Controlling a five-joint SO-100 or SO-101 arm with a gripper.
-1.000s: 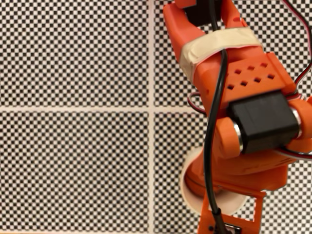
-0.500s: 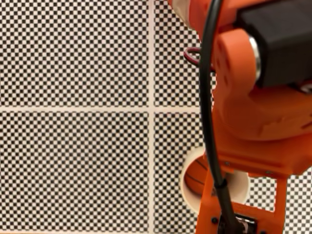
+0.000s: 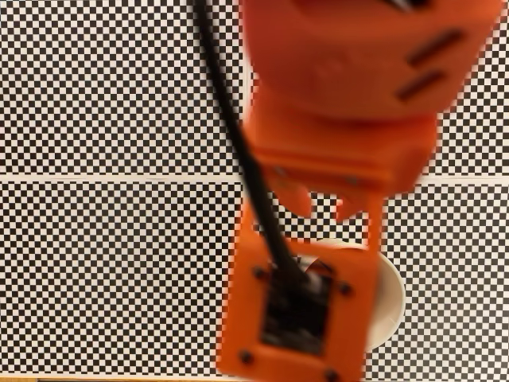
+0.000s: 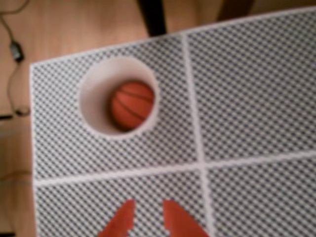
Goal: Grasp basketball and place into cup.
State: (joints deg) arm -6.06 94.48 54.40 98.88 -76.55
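Observation:
In the wrist view the basketball [image 4: 131, 104], orange-red with black seams, lies inside the cream-white cup [image 4: 94, 106], which stands upright near the far left corner of the checkered mat. My gripper [image 4: 148, 206] hangs well above the mat at the bottom edge of that view. It is clear of the cup and open, with nothing between its orange fingertips [image 4: 126, 217]. In the fixed view my blurred orange arm [image 3: 342, 95] and its camera mount [image 3: 296, 312] cover most of the cup [image 3: 391, 301]. Just the right part of its rim shows, and the ball is hidden.
A black-and-white checkered mat [image 4: 256, 98] with white cross lines [image 3: 119, 177] covers the table. Beyond the mat's far and left edges lie wood [image 4: 74, 24], a dark post [image 4: 152, 16] and a thin cable [image 4: 15, 47].
The arm has risen toward the fixed camera and swung left. It now covers the cup and the ball, which showed inside the cup half a second ago.

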